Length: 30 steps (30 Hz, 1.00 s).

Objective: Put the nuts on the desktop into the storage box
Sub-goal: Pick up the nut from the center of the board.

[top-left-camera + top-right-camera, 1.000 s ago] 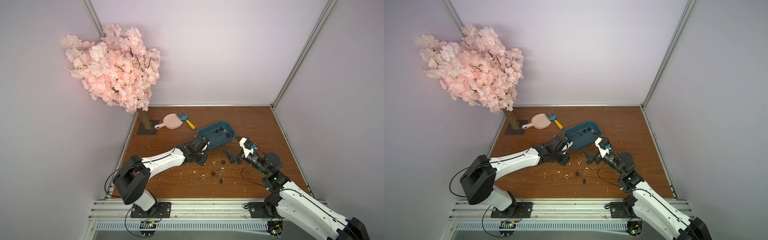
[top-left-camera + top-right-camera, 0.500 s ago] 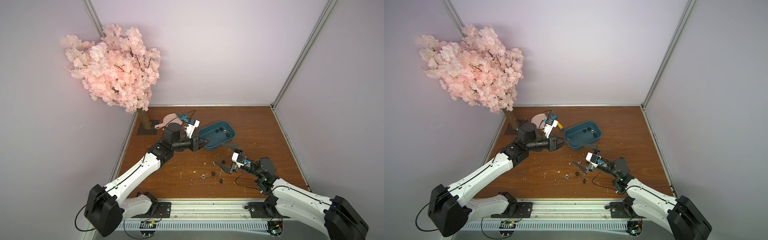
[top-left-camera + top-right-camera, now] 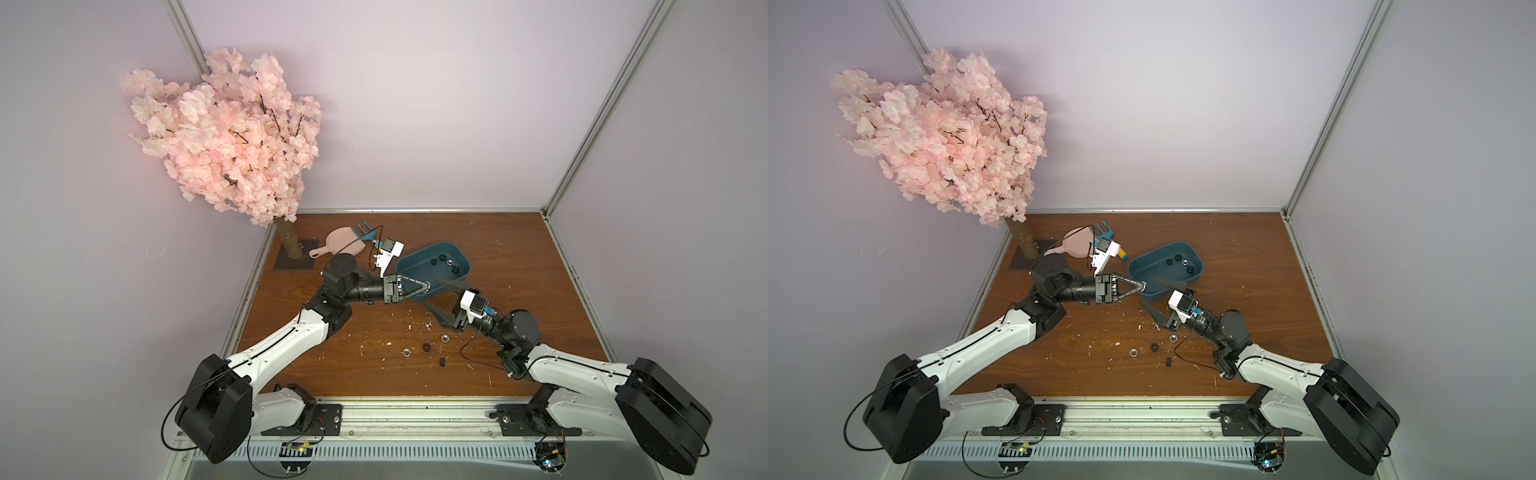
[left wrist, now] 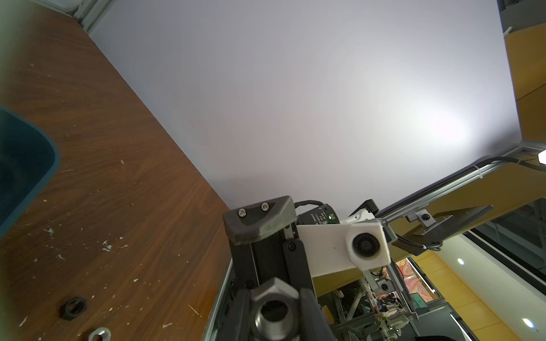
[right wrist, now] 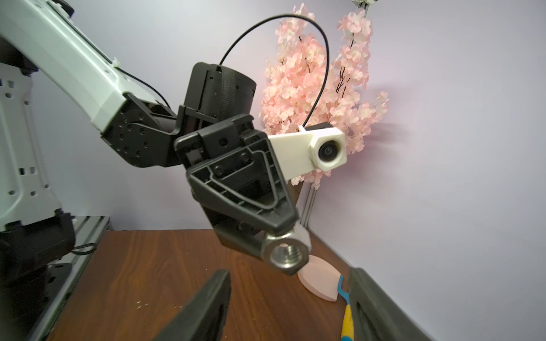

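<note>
**Nut-sorting cell, top and wrist views.**

- **Bench and box.** The bench (image 3: 519, 257) carries everything. The storage box (image 3: 415, 266) stands near its middle, which I judge puts it within reach of both arms.
- **Left tool.** The left tool (image 3: 1142, 286) reaches roughly level across the bench, with its tips at the box's near wall. It pinches one silver nut (image 5: 288, 254) across opposite flats at the very fingertips. I read that shallow grip as chosen so that a slight opening drops the nut into the box.
- **Right tool.** The right tool (image 3: 434, 292) hangs just beside it, between the box and the loose nuts (image 3: 426, 347). Its jaws are spread apart with nothing between them, which I take as readiness to take the held nut from the left tool.
- **Nuts already stored.** Several stored nuts (image 3: 455, 270) lie in the box's far half.
- **Nuts left to move.** I count five on the bench, two silver and three black, near one another.
- **Orientation of the held nut.** It is squat and has no true long axis. Its threaded bore shows in both wrist views, so I judge the bore runs about level, along the left tool's reach and towards the right arm.
- **Orientation of the loose nuts.** Four lie flat with bores up; the nearest black one seems to stand on edge.
</note>
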### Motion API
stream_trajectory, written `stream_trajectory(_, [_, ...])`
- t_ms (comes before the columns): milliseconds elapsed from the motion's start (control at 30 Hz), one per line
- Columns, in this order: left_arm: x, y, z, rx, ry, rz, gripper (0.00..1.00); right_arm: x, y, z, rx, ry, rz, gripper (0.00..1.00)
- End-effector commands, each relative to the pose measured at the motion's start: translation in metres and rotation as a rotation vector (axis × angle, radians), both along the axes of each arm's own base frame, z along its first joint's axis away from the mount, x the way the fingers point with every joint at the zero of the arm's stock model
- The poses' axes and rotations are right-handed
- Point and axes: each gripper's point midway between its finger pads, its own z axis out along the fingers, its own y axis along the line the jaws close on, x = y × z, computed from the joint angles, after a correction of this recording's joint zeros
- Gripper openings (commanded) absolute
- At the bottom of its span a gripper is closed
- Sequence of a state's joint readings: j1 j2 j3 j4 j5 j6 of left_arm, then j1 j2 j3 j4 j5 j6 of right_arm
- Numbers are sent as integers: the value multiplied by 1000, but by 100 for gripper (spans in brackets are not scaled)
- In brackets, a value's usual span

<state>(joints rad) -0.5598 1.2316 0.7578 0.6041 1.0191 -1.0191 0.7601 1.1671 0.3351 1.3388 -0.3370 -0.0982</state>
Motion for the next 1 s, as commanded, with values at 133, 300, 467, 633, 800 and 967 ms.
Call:
stream_trajectory(133, [-3,2,12,-39,-43,-27,19,4,3,35,97,-33,-4,57])
stream_trajectory(300, [-2,1,7,-29,-37,-27,19,6,7,37,89,-24,2,42])
stream_trajectory(467, [0,0,2,-19,-29,-26,19,9,9,36,81,-13,-5,40])
stream_trajectory(633, [1,-1,-1,-13,-25,-27,21,12,9,36,73,-4,-18,29])
stream_trajectory(800, [1,-1,-3,-10,-25,-35,44,15,14,28,35,22,-16,16])
stream_trajectory(967, [9,5,-4,5,-49,4,100,39,16,7,-24,215,-67,5])
